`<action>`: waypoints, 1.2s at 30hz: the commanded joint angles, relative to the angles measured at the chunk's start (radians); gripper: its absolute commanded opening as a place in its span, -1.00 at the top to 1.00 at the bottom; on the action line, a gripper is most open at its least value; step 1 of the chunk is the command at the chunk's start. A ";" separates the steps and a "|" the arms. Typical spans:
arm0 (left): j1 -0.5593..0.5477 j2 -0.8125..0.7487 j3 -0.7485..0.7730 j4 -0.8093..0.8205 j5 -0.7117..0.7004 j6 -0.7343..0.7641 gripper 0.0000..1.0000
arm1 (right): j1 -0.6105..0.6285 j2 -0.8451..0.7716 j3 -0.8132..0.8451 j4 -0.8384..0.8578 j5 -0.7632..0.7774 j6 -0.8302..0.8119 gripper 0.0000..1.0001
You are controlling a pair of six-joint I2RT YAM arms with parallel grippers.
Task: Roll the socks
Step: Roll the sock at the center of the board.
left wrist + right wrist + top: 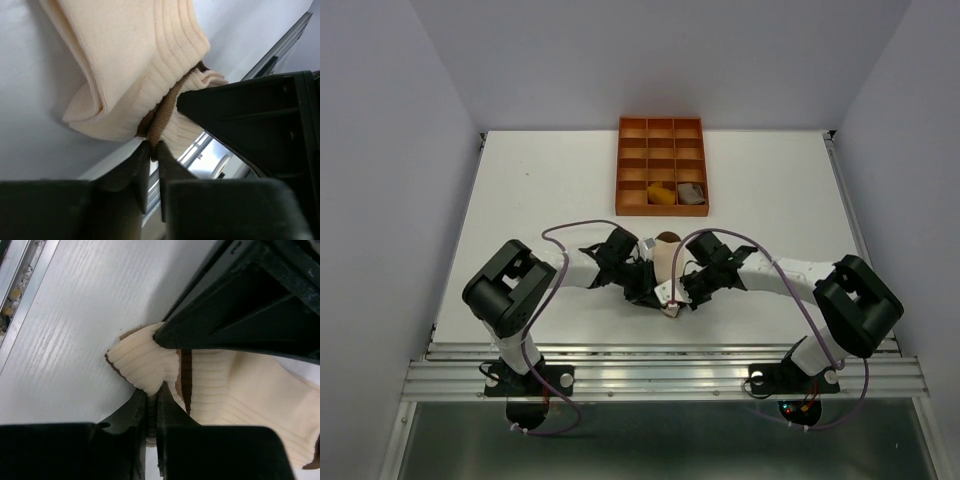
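Two socks already sit in the orange tray point(660, 124) at the far side, the mustard sock point(661, 195) and just to its right the taupe sock point(692, 192), so I judge that only one remains. The colour-blocked sock point(665, 262) lies on the table point(520, 200) between the arms, not yet rolled, its long axis running near to far, brown toe far and cuff near. The left gripper point(154, 147) and the right gripper point(152, 400) each pinch the cuff, fingers together on the fabric.
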 commanded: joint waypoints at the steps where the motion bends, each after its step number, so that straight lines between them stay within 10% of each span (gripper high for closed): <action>1: 0.006 -0.087 -0.067 0.079 0.009 -0.050 0.39 | 0.007 0.055 0.022 0.007 0.025 0.122 0.99; 8: 0.008 -0.262 -0.128 0.009 -0.192 -0.053 -0.22 | -0.046 0.168 0.201 -0.310 -0.112 0.159 0.99; 23: -0.098 -0.700 -0.326 0.036 -0.617 -0.015 -0.25 | -0.183 0.486 0.496 -0.605 -0.324 0.327 0.99; 36: -0.324 -0.322 -0.055 0.042 -0.663 0.345 -0.08 | -0.203 0.544 0.519 -0.566 -0.353 0.399 0.99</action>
